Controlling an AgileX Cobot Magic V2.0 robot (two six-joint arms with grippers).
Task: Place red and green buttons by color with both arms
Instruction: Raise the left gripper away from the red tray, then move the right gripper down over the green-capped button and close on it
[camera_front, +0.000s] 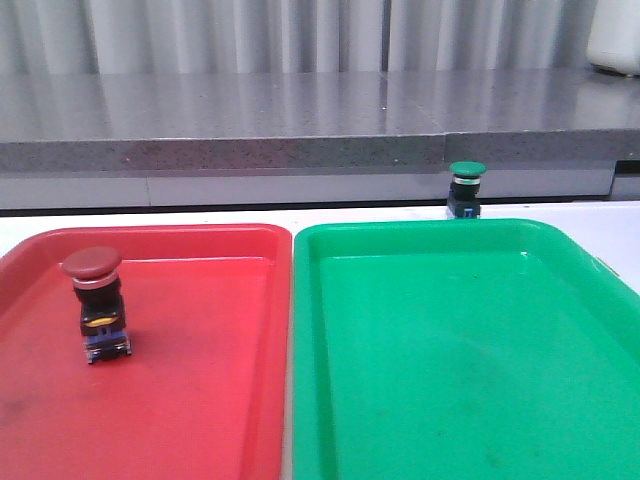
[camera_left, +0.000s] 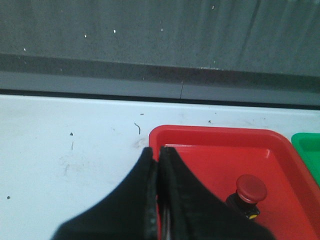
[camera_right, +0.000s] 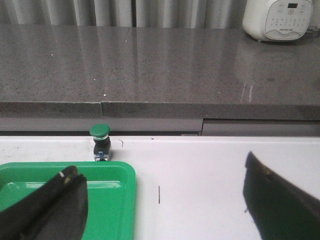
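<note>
- leftmost, the red tray (camera_front: 200, 400) lies on the white counter (camera_front: 620, 225), and the red button (camera_front: 95, 300) stands upright inside it, in its left part, dark cap on top and the black-and-blue block body on the tray floor.
- over the near left rim of that red tray, as the left wrist view shows, the left arm's fingers (camera_left: 157, 190) are pressed together, tip against tip, with nothing between them; the red button (camera_left: 250, 192) sits apart from them, further in on the tray floor.
- next comes the green tray (camera_front: 450, 380), lying just beside the red one, their long rims almost touching.
- beyond the far rim of the green tray, toward its right side, the green button (camera_front: 466, 190) stands upright on the counter, outside the tray and close to the grey ledge (camera_front: 300, 150) behind.
- on the right, the right arm's fingers (camera_right: 165, 200) are spread wide and hold nothing; one finger hangs over the green tray's (camera_right: 115, 200) corner, the other over bare counter, with the green button (camera_right: 100, 142) well ahead of them.
- far right, a white appliance (camera_right: 280, 20) rests on the grey ledge.
</note>
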